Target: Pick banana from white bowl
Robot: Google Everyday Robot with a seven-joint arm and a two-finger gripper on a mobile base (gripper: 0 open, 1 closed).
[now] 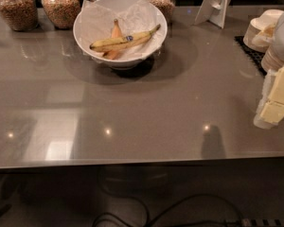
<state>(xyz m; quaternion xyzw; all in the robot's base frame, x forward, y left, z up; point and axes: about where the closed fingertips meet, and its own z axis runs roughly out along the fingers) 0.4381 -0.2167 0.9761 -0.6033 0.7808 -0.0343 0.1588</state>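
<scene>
The white bowl (85, 25), lined with crumpled white paper, stands at the back middle of the grey table. The banana (123, 40) lies across it, yellow with brown speckles and a small blue sticker, its stem pointing up to the right. A shorter orange-brown piece (115, 32) lies under and behind it. My gripper (278, 100) is at the right edge of the view, cream-yellow and white, well above the table. It is far to the right of the bowl and apart from it.
Several glass jars of grains (15, 7) line the back edge behind the bowl. A white stand (215, 6) is at the back right. Stacked small cream bowls (262, 27) sit on a black mat (250, 51) near my arm. Cables (146, 214) lie on the floor below the front edge.
</scene>
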